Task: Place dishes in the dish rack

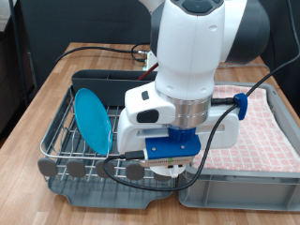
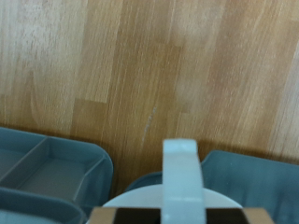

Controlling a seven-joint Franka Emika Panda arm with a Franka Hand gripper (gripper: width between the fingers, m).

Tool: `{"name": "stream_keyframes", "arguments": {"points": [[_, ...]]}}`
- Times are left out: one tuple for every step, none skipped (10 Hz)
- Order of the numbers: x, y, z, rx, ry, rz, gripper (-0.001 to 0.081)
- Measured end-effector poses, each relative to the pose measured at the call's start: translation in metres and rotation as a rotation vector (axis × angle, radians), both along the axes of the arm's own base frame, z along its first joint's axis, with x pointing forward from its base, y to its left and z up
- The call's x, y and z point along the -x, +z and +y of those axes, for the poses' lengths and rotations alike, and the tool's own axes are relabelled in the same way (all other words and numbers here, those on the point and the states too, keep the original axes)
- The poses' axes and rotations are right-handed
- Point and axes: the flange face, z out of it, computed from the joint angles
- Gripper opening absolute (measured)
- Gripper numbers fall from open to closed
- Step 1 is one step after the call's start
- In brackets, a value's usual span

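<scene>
Tool point(image 1: 172, 165) and wrist hang low over the dish rack's point(image 1: 66, 131) corner near the exterior view's bottom, beside the grey crate point(image 1: 246, 193) with its pink checked cloth point(image 1: 255, 131). The bulky hand hides the fingers from where I stand, but the wrist view shows the tool is nearly closed and clamped on something.

Held in the tool hangs the white mug point(image 2: 180, 182): its handle stands towards the camera and a curve of its rim shows below. The grey crate is just beside it, with bare wooden worktop point(image 2: 149, 65) beyond. The blue plate point(image 1: 94, 117) already stands on edge between the wires at the exterior view's left. I can't spot the spoon.

This looks like the mug's turn. Doing it well, I'd say, means keeping the mug level and clear of the crate wall. It should rest fully on the rack before any letting go, so it doesn't tip or roll against the plate.
</scene>
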Motion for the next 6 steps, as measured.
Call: {"name": "stream_keyframes", "arguments": {"points": [[-0.001, -0.006, -0.001, -0.003, -0.001, 0.001, 0.0071], [-0.002, -0.011, -0.001, -0.007, -0.004, 0.004, 0.0071], [-0.003, -0.016, -0.002, -0.009, -0.006, 0.009, 0.0071], [-0.003, -0.021, -0.003, -0.01, -0.007, 0.015, 0.0071], [-0.003, -0.025, -0.003, -0.011, -0.008, 0.021, 0.0071], [-0.002, -0.029, -0.003, -0.013, -0.01, 0.027, 0.0071]]}}
